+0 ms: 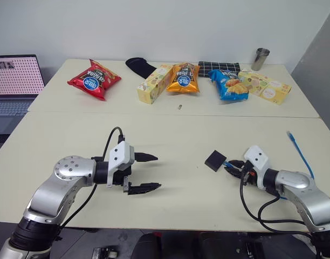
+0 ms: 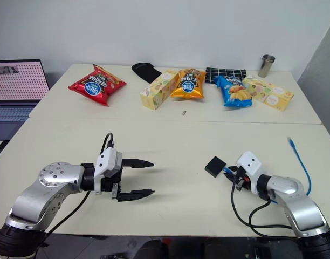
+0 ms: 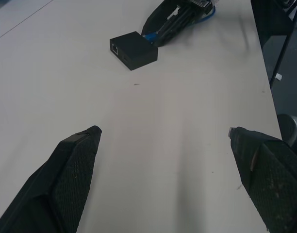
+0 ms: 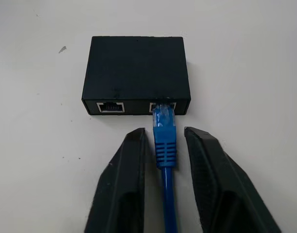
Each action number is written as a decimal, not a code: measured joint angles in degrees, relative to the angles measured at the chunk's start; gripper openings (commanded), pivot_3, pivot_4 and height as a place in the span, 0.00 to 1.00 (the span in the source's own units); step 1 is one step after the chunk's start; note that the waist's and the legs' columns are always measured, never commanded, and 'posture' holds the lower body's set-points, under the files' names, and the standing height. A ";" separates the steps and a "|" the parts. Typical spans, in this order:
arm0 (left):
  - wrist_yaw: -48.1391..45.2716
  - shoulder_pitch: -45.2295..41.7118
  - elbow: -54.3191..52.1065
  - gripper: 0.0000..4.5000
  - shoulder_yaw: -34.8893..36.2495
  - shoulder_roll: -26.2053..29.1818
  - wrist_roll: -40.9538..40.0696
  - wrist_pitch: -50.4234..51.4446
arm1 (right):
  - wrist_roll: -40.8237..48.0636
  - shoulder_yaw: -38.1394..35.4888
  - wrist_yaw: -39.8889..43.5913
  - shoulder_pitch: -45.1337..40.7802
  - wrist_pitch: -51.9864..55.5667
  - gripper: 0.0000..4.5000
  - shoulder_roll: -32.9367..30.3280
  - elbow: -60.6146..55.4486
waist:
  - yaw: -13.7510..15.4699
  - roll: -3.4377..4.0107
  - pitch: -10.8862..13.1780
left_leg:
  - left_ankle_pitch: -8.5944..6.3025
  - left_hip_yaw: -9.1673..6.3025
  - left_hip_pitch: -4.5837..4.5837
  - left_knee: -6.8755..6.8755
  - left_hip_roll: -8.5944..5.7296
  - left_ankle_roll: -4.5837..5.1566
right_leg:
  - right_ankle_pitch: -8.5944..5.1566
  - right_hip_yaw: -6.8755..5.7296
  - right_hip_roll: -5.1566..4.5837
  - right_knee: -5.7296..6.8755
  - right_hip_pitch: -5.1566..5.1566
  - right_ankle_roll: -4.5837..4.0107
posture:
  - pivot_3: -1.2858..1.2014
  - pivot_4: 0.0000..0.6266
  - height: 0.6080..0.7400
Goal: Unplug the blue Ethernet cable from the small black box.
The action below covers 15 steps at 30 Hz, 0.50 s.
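The desk (image 1: pixel 170 135) carries a row of snack bags (image 1: pixel 184 78) along its far edge at twelve o'clock, well apart from the work. The left claw (image 1: pixel 149 172) hangs wide open and empty at about eight o'clock. At four o'clock, the right claw (image 4: pixel 163 150) has narrowed around the blue Ethernet cable (image 4: pixel 164 138) just behind its plug, pinching or near it. The plug sits in the small black box (image 4: pixel 136 73); pulling remains. Nothing blocks the way.

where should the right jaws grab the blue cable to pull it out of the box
Grip the blue Ethernet cable on its ribbed boot behind the plug, coming in along the cord from the port side of the small black box; the right gripper already straddles it.
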 measured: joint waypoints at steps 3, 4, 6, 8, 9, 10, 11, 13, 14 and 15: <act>0.26 -0.11 0.48 1.00 0.00 -0.59 0.01 0.00 | -1.24 0.20 1.31 -0.50 -1.16 0.03 -1.53 -0.01 | 0.00 0.00 0.00 | 0.00 0.01 0.00 0.00 0.00 0.00 | 0.00 0.01 0.00 0.00 0.00 0.00 | 0.52 0.24 1.00; 0.86 -0.36 0.71 1.00 0.00 -1.10 -0.06 0.24 | -1.69 0.30 1.75 -0.82 -2.02 0.03 -1.86 -0.05 | -0.02 0.00 0.00 | 0.00 0.01 0.00 0.00 0.00 0.00 | 0.00 0.01 0.00 0.00 0.00 0.00 | 0.52 0.24 1.00; 3.07 -1.82 2.54 1.00 0.21 -3.39 -0.54 1.42 | -3.55 1.64 2.98 -2.59 -5.11 0.03 -2.85 -0.49 | -0.04 0.02 0.01 | 0.00 0.03 0.00 0.02 0.00 0.01 | 0.00 0.03 0.00 0.04 -0.03 0.00 | 0.52 0.24 1.00; 6.31 -3.29 4.40 1.00 0.73 -6.25 -1.72 4.21 | -5.91 2.95 3.87 -4.98 -10.11 0.03 -3.19 -2.00 | -0.10 0.02 0.01 | 0.00 0.01 0.00 0.03 0.00 0.01 | 0.00 0.01 0.00 0.07 -0.04 0.00 | 0.52 0.24 1.00; 8.36 -4.11 5.19 1.00 1.70 -8.07 -3.26 6.56 | -7.69 3.90 3.98 -6.36 -13.54 0.03 -3.21 -2.69 | -0.12 0.01 0.01 | 0.00 0.00 -0.01 0.03 0.02 0.00 | 0.00 -0.02 0.01 0.09 -0.05 0.00 | 0.52 0.24 1.00; 10.15 -4.98 5.79 1.00 2.53 -9.41 -4.76 9.16 | -9.51 5.00 3.97 -7.63 -16.93 0.03 -3.30 -2.96 | -0.15 0.00 0.00 | 0.00 -0.02 -0.01 0.03 0.02 0.00 | 0.00 -0.02 0.01 0.10 -0.05 0.00 | 0.52 0.24 1.00; 11.86 -5.59 6.12 1.00 3.61 -10.52 -7.04 12.41 | -12.18 6.47 3.75 -9.08 -21.20 0.03 -3.31 -2.62 | -0.15 0.00 0.00 | 0.00 -0.02 -0.01 0.03 0.02 0.00 | 0.00 -0.03 0.01 0.09 -0.06 0.00 | 0.52 0.24 1.00; 14.39 -6.54 6.22 1.00 4.91 -12.36 -11.18 18.13 | -16.88 9.30 3.59 -11.90 -29.09 0.03 -3.22 -1.93 | -0.18 0.00 0.00 | 0.01 -0.02 -0.02 0.04 0.02 -0.02 | 0.00 -0.03 0.00 0.08 -0.05 0.00 | 0.52 0.24 1.00; 15.14 -6.57 6.08 1.00 5.28 -12.82 -12.84 20.14 | -18.32 10.01 3.51 -12.80 -31.85 0.03 -2.95 -1.47 | -0.16 0.00 0.00 | 0.01 -0.04 -0.01 0.04 0.02 -0.02 | 0.00 -0.04 0.00 0.09 -0.05 0.00 | 0.52 0.24 1.00; 15.95 -6.67 6.03 1.00 5.77 -13.49 -14.51 22.47 | -19.83 11.01 3.35 -14.19 -34.79 0.03 -2.46 -0.44 | -0.20 0.00 0.00 | 0.01 -0.01 -0.01 0.04 0.02 -0.02 | 0.00 -0.02 0.00 0.08 -0.05 0.00 | 0.52 0.24 1.00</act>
